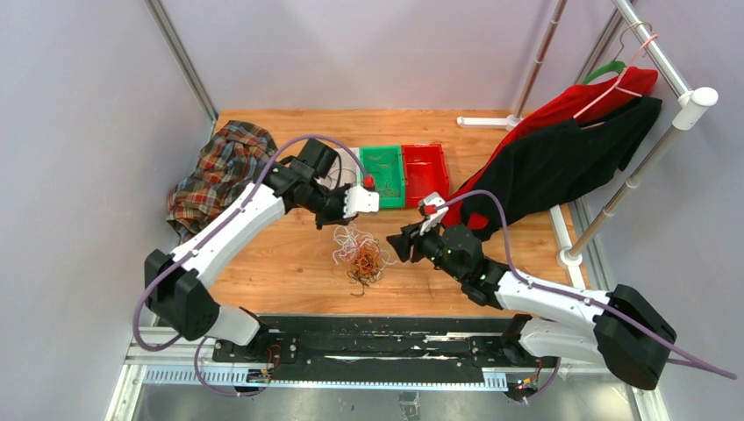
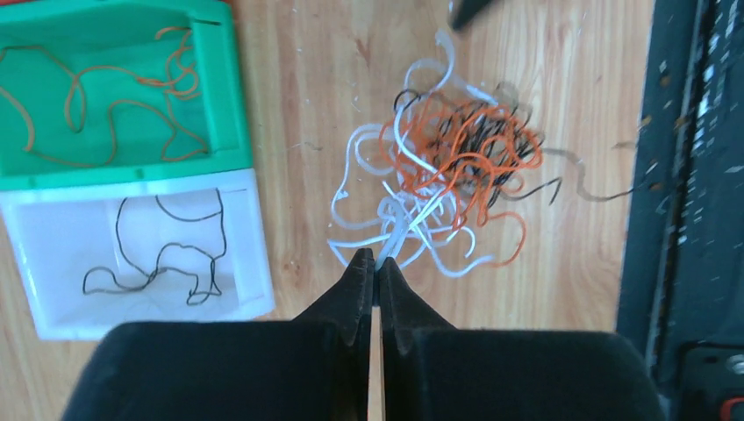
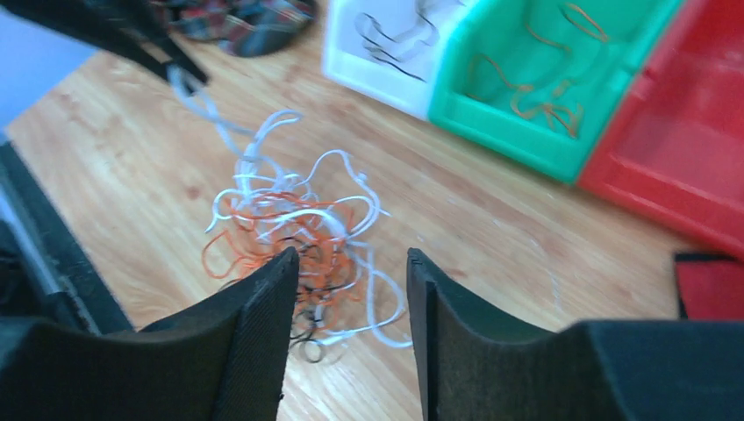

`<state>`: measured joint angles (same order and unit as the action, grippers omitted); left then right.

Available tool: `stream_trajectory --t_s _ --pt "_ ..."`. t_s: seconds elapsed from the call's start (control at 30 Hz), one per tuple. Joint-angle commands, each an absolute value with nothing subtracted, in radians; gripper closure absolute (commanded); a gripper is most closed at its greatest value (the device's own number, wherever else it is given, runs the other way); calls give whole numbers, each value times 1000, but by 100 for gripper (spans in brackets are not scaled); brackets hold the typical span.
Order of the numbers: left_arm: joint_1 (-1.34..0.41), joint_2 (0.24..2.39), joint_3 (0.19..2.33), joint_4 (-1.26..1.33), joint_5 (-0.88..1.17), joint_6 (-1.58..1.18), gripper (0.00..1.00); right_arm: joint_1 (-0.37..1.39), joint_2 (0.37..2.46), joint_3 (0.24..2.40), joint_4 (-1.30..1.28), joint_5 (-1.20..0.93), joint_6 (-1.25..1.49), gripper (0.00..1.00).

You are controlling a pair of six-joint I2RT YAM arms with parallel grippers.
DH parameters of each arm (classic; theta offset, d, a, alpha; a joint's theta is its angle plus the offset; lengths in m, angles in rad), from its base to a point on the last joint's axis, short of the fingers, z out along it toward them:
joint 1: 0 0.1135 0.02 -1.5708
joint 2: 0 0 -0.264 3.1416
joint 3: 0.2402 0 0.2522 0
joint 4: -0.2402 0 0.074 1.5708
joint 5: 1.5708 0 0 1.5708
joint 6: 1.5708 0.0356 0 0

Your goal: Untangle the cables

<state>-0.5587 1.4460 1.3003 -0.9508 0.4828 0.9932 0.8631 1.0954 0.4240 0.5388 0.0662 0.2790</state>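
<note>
Here, the left hand (image 2: pixel 377 263) is pressed shut on a white strand (image 2: pixel 411 226) at the far edge of the cables (image 2: pixel 452 162). This strand runs from the fingertips back into the heap, so it is not free yet. The right hand (image 3: pixel 351 263) hangs just above the other side of the heap with its jaws apart at a middle width, and it holds nothing. The cables lie on the desk (image 2: pixel 561 70) between the two hands, with white, orange and black loops crossing each other in one knot. Further out, the green bin (image 2: pixel 230 96) has an orange strand (image 2: pixel 178 83) in it, the white bin (image 2: pixel 259 263) beside it has a black strand (image 2: pixel 167 252), and a red bin (image 3: pixel 676 167) stands next to the green one. So only a small part of the job seems done: two strands are separated and sorted by colour. Most of it is left, because the heap holds many loops of all three colours.
</note>
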Motion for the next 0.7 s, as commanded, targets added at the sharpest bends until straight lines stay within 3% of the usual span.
stream_trajectory --t_s 0.0,0.23,0.67 --pt "-558 1371 1378 -1011 536 751 100 976 1112 486 711 102 225 48" --pt "-568 1289 1419 -1020 556 629 100 1069 1213 567 838 99 218 43" --pt "-607 1278 1479 -1078 572 615 100 1091 1353 637 964 257 200 44"
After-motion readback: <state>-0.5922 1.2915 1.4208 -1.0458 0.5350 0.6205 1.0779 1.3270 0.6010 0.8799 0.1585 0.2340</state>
